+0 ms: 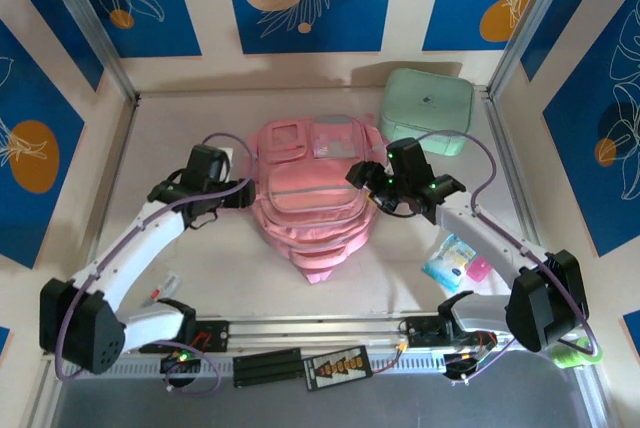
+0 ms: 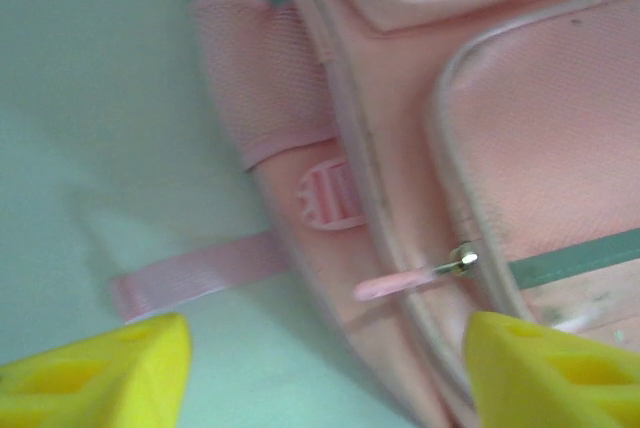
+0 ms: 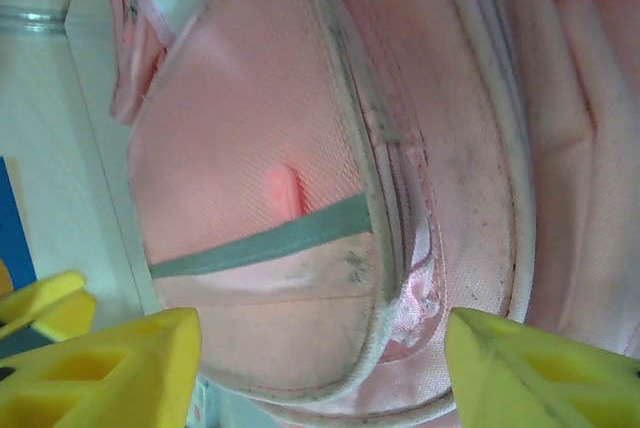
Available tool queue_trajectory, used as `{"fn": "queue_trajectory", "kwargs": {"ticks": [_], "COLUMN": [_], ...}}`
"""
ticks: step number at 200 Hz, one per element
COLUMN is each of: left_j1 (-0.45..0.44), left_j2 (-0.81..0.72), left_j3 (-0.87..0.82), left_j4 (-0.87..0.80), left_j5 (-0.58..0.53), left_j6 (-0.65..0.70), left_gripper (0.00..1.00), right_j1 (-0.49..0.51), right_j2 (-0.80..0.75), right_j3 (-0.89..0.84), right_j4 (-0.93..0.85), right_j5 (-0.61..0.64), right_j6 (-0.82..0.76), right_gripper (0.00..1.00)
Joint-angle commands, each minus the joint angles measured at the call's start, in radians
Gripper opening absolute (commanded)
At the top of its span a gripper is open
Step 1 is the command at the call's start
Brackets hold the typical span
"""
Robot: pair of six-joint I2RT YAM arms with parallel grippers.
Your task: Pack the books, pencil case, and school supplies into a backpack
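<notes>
- Lying flat on the table [image 1: 200, 253], the pink backpack [image 1: 315, 203] is sitting between the two arms. The left gripper [image 1: 243, 194] is hovering at one of its side edges and the right gripper [image 1: 378, 186] at the other.
- On the left wrist camera, the left gripper's yellow fingers [image 2: 110, 368] are standing wide apart: released and clasping nothing.
- The backpack's side seam is running just ahead of the gap between those jaws, nearer the finger that is over the fabric.
- A pink zipper pull [image 2: 400, 280] on a small metal ring is lying just ahead of that gap.
- A flat pink strap [image 2: 195, 276] is trailing onto the table ahead of the other finger.
- On the right wrist camera, the right gripper's yellow fingers [image 3: 110, 368] are also standing spread and released, with nothing clamped between them.
- A rounded front pocket with a green stripe [image 3: 260, 238] is lying just ahead of the gap between those jaws, with a small pink tab [image 3: 283, 191] above the stripe.
- A mint-green box [image 1: 427, 113] is sitting beyond the right jaws, just beside the backpack's far corner.
- A small blue packet [image 1: 448, 263] is lying on the table behind the right jaws, beside that arm.
</notes>
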Motion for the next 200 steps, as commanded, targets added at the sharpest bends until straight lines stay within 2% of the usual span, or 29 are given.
{"fn": "queue_trajectory", "kwargs": {"ticks": [1, 45, 70, 119, 147, 200], "left_j1": [0.053, 0.177, 0.255, 0.408, 0.472, 0.537], "left_j2": [-0.046, -0.099, -0.1, -0.079, -0.078, -0.09], "left_j3": [-0.072, -0.191, -0.243, -0.265, -0.296, -0.342], "left_j4": [-0.109, -0.251, -0.296, -0.406, -0.401, -0.372], "left_j5": [-0.09, -0.098, -0.114, -0.211, -0.197, -0.154], "left_j6": [-0.174, -0.425, -0.497, -0.587, -0.586, -0.605], "left_gripper": [0.84, 0.9, 0.9, 0.95, 0.98, 1.0], "right_j1": [0.012, 0.044, 0.049, 0.049, 0.051, 0.05], "right_j2": [0.021, 0.071, 0.087, 0.092, 0.089, 0.093], "right_j3": [0.07, 0.125, 0.13, 0.154, 0.161, 0.178], "right_j4": [-0.09, -0.109, -0.104, -0.122, -0.128, -0.141], "right_j5": [0.056, 0.071, 0.062, 0.062, 0.08, 0.089], "right_j6": [-0.085, -0.099, -0.097, -0.12, -0.12, -0.111], "right_gripper": [0.76, 0.79, 0.79, 0.82, 0.88, 0.91]}}
